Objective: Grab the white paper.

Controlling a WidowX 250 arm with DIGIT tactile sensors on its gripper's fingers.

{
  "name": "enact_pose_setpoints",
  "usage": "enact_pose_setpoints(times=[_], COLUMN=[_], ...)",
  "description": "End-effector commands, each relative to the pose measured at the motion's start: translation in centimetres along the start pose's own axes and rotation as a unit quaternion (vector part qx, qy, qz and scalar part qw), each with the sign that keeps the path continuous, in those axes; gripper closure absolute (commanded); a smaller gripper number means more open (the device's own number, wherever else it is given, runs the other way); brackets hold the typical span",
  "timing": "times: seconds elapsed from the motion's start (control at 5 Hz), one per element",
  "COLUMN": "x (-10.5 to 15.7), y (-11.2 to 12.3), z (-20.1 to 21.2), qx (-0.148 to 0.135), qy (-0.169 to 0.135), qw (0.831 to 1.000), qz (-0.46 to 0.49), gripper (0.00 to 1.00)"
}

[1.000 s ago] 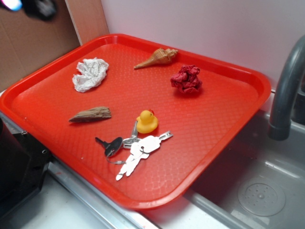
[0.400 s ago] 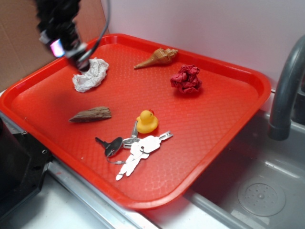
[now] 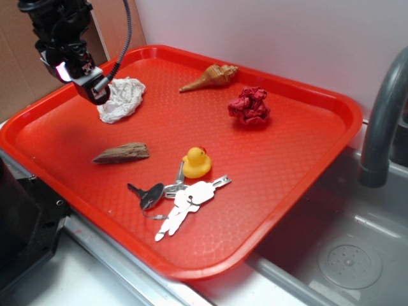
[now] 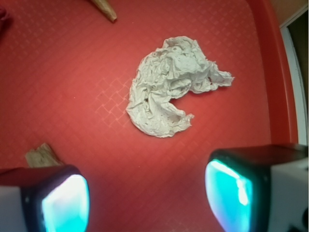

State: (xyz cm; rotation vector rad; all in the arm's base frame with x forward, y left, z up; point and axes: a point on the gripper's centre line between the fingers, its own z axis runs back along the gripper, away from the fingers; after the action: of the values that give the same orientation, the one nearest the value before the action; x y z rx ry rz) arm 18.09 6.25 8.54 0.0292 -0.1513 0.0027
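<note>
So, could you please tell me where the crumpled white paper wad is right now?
In the exterior view the crumpled white paper wad lies in the red plastic tray's far-left part, just right of the open gripper, with the brown wood piece nearer the camera.

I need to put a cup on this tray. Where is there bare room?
The widest bare patch is the right side of the tray, between the red wad, the duck and the rim. Another lies mid-tray between shell, white paper and wood. It is crowded around the keys, and the claw hangs by the paper.
</note>
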Motion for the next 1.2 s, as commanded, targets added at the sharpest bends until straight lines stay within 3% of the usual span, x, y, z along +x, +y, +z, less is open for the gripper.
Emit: enact_pose_setpoints(times=[0.0, 0.2, 0.4, 0.6, 0.8, 1.0], x=[2.9, 4.9, 5.1, 4.9, 4.8, 3.7], y=[0.2, -0.5, -0.9, -1.2, -1.3, -1.6], z=[-2.3, -5.3, -8.3, -10.0, -8.8, -3.7], qx=[0.039, 0.058, 0.064, 0.069, 0.071, 0.062], qy=[0.014, 0.037, 0.071, 0.092, 0.096, 0.085], qw=[0.999, 0.996, 0.993, 0.991, 0.990, 0.993], qz=[-0.020, -0.059, -0.076, -0.071, -0.068, -0.049], gripper=[0.00, 0.00, 0.00, 1.00, 1.00, 1.00])
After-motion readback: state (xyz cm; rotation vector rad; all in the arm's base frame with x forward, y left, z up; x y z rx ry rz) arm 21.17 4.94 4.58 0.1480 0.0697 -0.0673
